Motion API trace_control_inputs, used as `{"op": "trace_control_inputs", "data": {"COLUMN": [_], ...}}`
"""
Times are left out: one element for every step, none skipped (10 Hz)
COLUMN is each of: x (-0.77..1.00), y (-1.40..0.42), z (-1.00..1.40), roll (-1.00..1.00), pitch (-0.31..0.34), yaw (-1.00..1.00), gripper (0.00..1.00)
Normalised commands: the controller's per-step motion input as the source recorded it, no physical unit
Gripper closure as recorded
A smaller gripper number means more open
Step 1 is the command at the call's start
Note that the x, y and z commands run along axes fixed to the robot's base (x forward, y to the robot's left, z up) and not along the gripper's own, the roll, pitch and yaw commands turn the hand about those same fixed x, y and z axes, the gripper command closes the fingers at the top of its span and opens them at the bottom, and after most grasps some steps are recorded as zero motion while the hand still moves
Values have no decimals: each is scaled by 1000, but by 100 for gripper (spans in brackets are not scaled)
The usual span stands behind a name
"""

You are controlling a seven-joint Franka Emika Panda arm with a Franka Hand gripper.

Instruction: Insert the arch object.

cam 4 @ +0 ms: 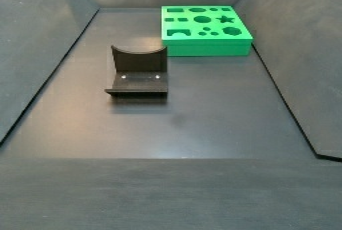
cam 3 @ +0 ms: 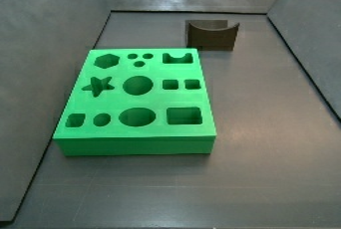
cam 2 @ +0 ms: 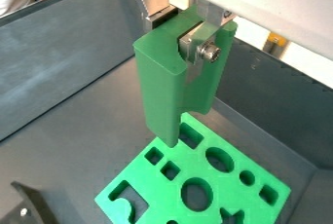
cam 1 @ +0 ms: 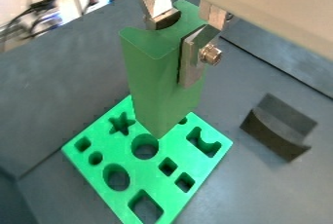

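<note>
My gripper (cam 1: 178,38) is shut on a tall bright-green bar (cam 1: 163,87) with a rounded groove down one face. This arch-section piece is the arch object, and it shows in both wrist views (cam 2: 169,87). One finger (cam 1: 163,18) sits in the groove and the other finger (cam 1: 196,57) presses the opposite flat face. The bar hangs upright above the flat green board with shaped holes (cam 1: 93,152), apart from it. The board's arch-shaped hole (cam 1: 204,142) lies beside the bar's lower end. Neither side view shows the gripper or the bar.
The dark fixture (cam 3: 210,34), an L-shaped bracket with a curved cut in its upright, stands on the grey floor apart from the board. It also shows in a wrist view (cam 1: 279,126) and a side view (cam 4: 138,71). Sloping grey walls enclose the bin.
</note>
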Motion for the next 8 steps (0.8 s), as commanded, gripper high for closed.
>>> {"op": "trace_control_inputs", "data": {"x": [0,0,0,0,0,54,86,69], "y": [46,66,77,83,171,457,523,540], "z": [-571,-617,-686,-703,-734,-726,-703,-683], "roll": [11,11,7,3,17,41,57,60], "pitch": [79,87,91,94,99,90,76,63], "yaw": [-960,-951,-957,-957,-874,-577,-497,-477], "gripper": [100,100,100,100,100,100,100,100]}}
